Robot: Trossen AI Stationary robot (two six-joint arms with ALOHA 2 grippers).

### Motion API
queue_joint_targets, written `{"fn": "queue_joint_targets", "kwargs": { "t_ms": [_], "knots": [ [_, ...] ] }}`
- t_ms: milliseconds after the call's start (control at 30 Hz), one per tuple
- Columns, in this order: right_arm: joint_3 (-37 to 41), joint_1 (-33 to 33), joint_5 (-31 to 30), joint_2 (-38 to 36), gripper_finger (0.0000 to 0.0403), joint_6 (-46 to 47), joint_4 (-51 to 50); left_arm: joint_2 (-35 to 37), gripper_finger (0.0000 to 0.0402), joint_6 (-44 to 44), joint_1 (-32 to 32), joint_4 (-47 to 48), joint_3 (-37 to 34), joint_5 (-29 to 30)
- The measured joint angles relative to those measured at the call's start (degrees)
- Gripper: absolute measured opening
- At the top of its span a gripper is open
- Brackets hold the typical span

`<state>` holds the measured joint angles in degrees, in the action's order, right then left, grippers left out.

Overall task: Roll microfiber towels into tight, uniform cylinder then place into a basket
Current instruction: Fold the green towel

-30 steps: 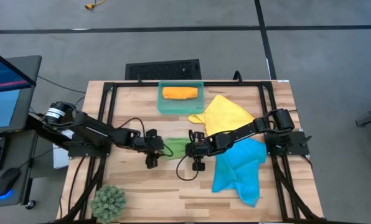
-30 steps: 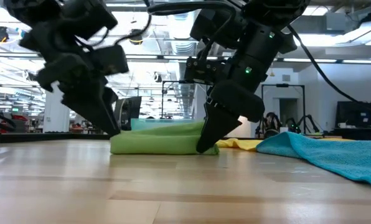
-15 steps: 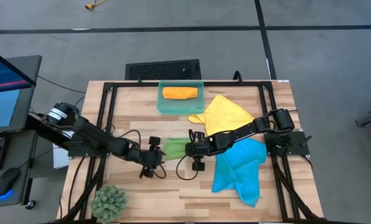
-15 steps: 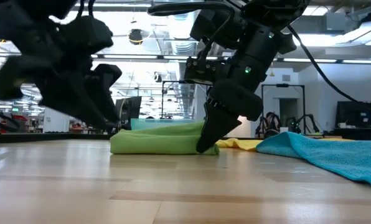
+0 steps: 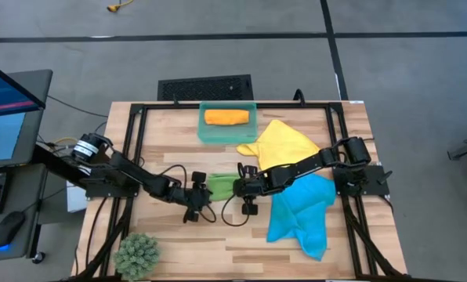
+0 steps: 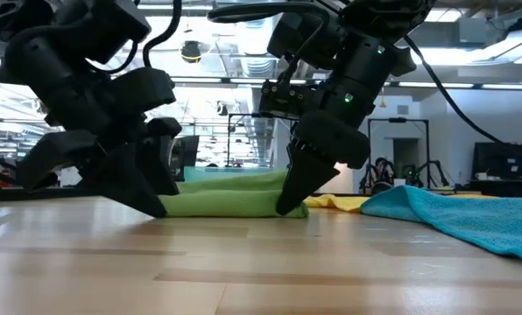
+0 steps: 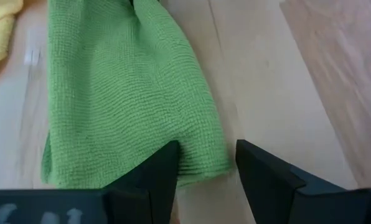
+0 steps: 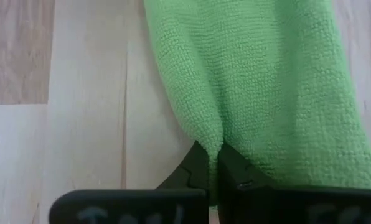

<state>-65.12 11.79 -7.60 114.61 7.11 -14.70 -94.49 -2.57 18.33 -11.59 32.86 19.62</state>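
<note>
1. A spiky green plant ball (image 5: pixel 137 254) is seen at the near left corner of the pale wood-plank table (image 5: pixel 171 243), well apart from everything else.
2. The left gripper (image 5: pixel 193 198) is set low at the left end of the green towel (image 5: pixel 220 186); its dark fingers (image 7: pixel 153 174) are spread, with the towel's corner edge lying between them, not clamped.
3. The green towel, a nubby microfiber cloth, is seen folded into a flattish thick bundle at table centre, not a tight cylinder.
4. The right gripper (image 5: pixel 243 186) is placed at the green towel's right end; its fingers (image 8: pixel 204 171) are pressed together, pinching a puckered fold of the cloth.
5. The basket (image 5: pixel 204 135), a translucent teal-green rectangular tub with low walls, is seen at the far edge, behind the green towel.
6. An orange towel (image 5: pixel 226 117) is held inside the basket, rolled into a short cylinder lying lengthwise.
7. A yellow towel (image 5: pixel 284 143) is spread loosely, partly under the right arm, just right of the basket.
8. A bright blue towel (image 5: pixel 302 215) is crumpled flat, touching the yellow towel's near edge.
</note>
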Motion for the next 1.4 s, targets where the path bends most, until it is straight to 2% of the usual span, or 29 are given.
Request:
{"fn": "queue_joint_targets", "kwargs": {
  "t_ms": [200, 300, 467, 533, 600, 800, 900, 1100, 1200, 1400],
  "knots": [
    [-0.24, 0.08, 0.18, 0.00, 0.0022, 0.34, -0.26, -2.85, 0.0156, 5.15, -3.56, -1.28, 0.27, -2.97],
    [-1.06, 0.14, 3.08, 0.14, 0.0016, 0.54, -0.30, -3.82, 0.0139, 8.16, -5.50, -1.75, 0.35, -5.51],
    [-2.41, 0.67, 5.64, 0.31, 0.0021, 0.63, -2.00, -4.20, 0.0067, 9.05, -6.44, -2.13, 0.35, -7.09],
    [-2.54, 1.21, 5.64, 0.26, 0.0021, 1.47, -3.29, -4.10, 0.0030, 9.06, -6.59, -2.54, 0.35, -9.57],
    [-2.60, 1.71, 5.97, 0.20, 0.0017, 2.34, -3.98, -3.62, 0.0012, 9.71, -6.67, -2.45, 0.31, -12.20],
    [-2.61, 3.64, 10.51, 0.28, 0.0018, 4.98, -2.40, 0.47, 0.0018, 17.80, -6.99, 0.20, -0.08, -30.19],
    [-2.64, 4.36, 15.42, 0.43, 0.0019, 6.52, 0.54, 2.28, 0.0012, 24.58, -7.48, 0.57, -0.13, -36.93],
    [-2.37, 4.52, 26.84, 0.73, 0.0017, 14.54, 7.76, 2.41, 0.0012, 42.25, -9.93, 2.54, -0.02, -41.78],
    [-2.43, 4.52, 27.43, 0.74, 0.0023, 19.32, 10.16, 2.45, 0.0014, 47.91, -11.63, 5.10, -0.02, -44.10],
    [-2.43, 4.42, 27.28, 1.16, 0.0015, 26.59, 10.92, 2.55, 0.0012, 56.28, -14.42, 6.84, 0.04, -44.45]
  ]
}}
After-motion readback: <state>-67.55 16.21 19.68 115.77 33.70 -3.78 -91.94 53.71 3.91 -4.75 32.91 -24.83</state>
